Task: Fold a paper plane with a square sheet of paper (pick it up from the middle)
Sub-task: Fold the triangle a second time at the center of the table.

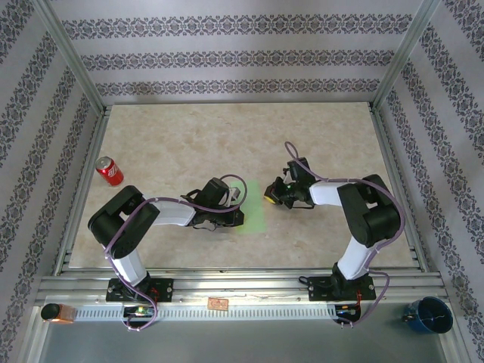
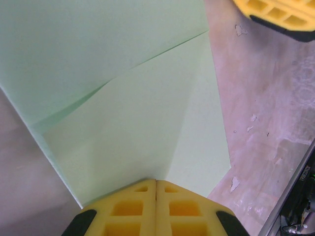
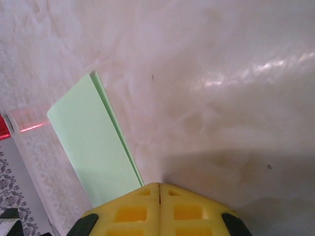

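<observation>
Currently, we see the left gripper (image 2: 156,196) with its two yellow foam-padded fingers (image 2: 128,209) pressed together, no gap between them. In the left wrist view their tips sit at the near edge of the thin, matte light green paper sheet (image 2: 123,123), where two fold lines run together. The sheet is partly folded: one layer overlaps another along a diagonal edge, and a lighter panel lies on the right. We cannot tell for certain whether the closed tips pinch the paper or merely press on it.

We see the right gripper (image 3: 160,196) closed as well, yellow fingers (image 3: 189,211) meeting along a straight seam. In the right wrist view the light green paper sheet lies flat on the pale marbled table surface (image 3: 221,73), to the left of the tips, its near end reaching the left finger. A second layer shows along its long right edge.

From the top external view, we locate the sheet near the table centre, between the two grippers. The left gripper is at its left side and the right gripper just beside its upper right edge. A red cylindrical soda can (image 1: 110,171) stands upright well apart, near the left wall.
</observation>
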